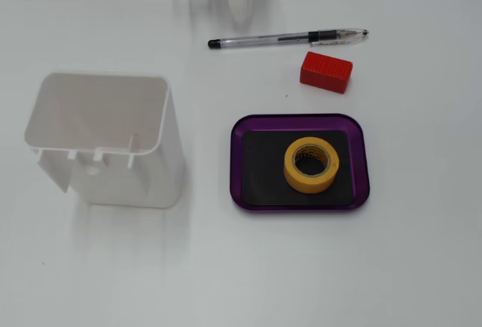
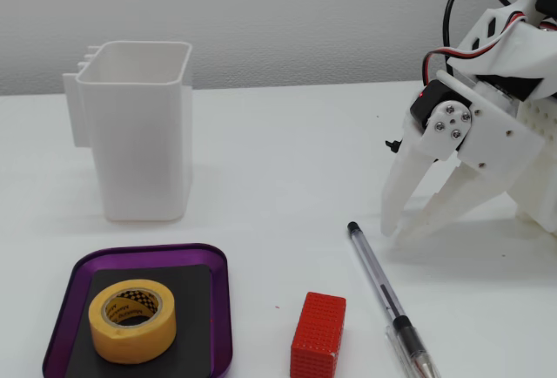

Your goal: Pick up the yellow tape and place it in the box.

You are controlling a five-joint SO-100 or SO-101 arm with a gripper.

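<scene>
Tape roll position: the yellow tape (image 1: 311,164) lies flat, hole upward, on the black floor of the box (image 1: 237,163), toward that floor's right half in the overhead-looking fixed view. In the side fixed view the yellow tape (image 2: 132,320) sits fully inside the purple rim of the box (image 2: 221,308), not overhanging it. Judged from this, the placement asked for appears already met.

Relation to the end effector: in the side fixed view the end effector (image 2: 400,228) stands well apart from the roll, up and to the right of it, with the pen (image 2: 383,293) and the red block (image 2: 318,334) lying between them on the table (image 2: 261,178). Being round, the roll has no long axis to align with; its open core faces up.

End effector state: the two white fingers hang tips-down just above or at the table near the pen's uncapped end; contact with the table cannot be told. They are together or nearly so at the tips, released, and hold nothing. In the overhead-looking fixed view only a white edge of the arm shows at the top.

Other items: the tall white container (image 2: 144,130) stands behind the box, empty as far as can be seen.
</scene>
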